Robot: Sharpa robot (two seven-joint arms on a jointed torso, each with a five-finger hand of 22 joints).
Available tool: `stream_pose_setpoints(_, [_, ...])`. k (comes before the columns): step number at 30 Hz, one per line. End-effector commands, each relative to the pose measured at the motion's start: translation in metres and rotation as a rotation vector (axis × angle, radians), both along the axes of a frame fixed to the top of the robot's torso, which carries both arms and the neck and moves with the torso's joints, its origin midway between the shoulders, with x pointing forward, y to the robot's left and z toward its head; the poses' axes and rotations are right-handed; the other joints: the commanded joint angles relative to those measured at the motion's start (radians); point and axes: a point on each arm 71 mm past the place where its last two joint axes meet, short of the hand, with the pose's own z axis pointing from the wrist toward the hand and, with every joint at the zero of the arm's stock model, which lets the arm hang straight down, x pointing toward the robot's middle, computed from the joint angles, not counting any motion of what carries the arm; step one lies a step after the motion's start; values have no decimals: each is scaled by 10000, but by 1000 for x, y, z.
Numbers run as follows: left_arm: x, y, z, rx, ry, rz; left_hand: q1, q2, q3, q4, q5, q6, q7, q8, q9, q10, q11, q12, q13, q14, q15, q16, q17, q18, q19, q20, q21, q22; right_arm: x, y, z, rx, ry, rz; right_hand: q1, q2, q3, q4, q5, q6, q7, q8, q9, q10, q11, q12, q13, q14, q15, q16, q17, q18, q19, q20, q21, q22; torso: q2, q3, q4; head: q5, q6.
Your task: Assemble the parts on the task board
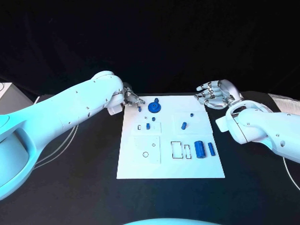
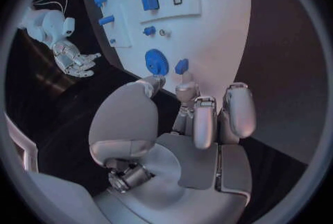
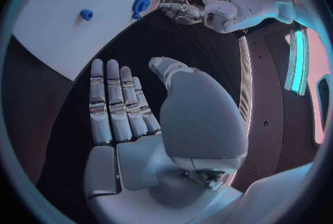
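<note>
Hovering: left hand [image 1: 130, 97] apparently empty, right hand [image 1: 214, 95] spread flat

Task board [image 1: 170, 166]: white plate with thin black outline marks, on a black table [image 1: 69, 197]. Parts all blue: gear [image 1: 155, 108] just beside the silver left hand [image 1: 130, 97], small peg [image 1: 140, 108] between that hand and the gear, small piece [image 1: 183, 124] nearer the silver right hand [image 1: 215, 94], and two cylinders [image 1: 199, 149] further back from the right hand, towards the robot. Both arms white: left arm [image 1: 62, 117], right arm [image 1: 272, 131].
</note>
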Motion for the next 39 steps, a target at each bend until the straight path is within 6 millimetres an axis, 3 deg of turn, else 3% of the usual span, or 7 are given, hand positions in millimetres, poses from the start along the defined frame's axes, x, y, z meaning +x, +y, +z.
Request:
stream_pose_setpoints(1, [0, -2, 0, -67, 25, -130, 104, 25, -70, -8, 3, -33, 20, -34, -10, -35, 63, -51, -4, 870, 91, -32, 2046, 60, -2, 54, -68, -14, 0, 2, 1, -14, -88, 168, 6, 12, -13, -68, 46, -50, 245, -17, -11, -30, 73, -36, -8, -6, 49, -67, -8, 135, -87, 3, -11, -9, 3, 9, 3, -8, -17])
stream_pose_setpoints(39, [-1, -4, -10, 146, 385, -229, 535, 13, -77, -53, -11, 134, -4, -8, -88, -63, 49, -10, -10, 874, 92, -17, 2071, 64, -7, 89, -66, 1, 0, 4, 1, -3, -83, 214, -2, 13, -18, -68, 51, -53, 249, -16, -13, -33, 76, -35, -25, -3, 53, -77, -21, 135, -87, 5, -9, -32, 26, 4, 6, -76, -144])
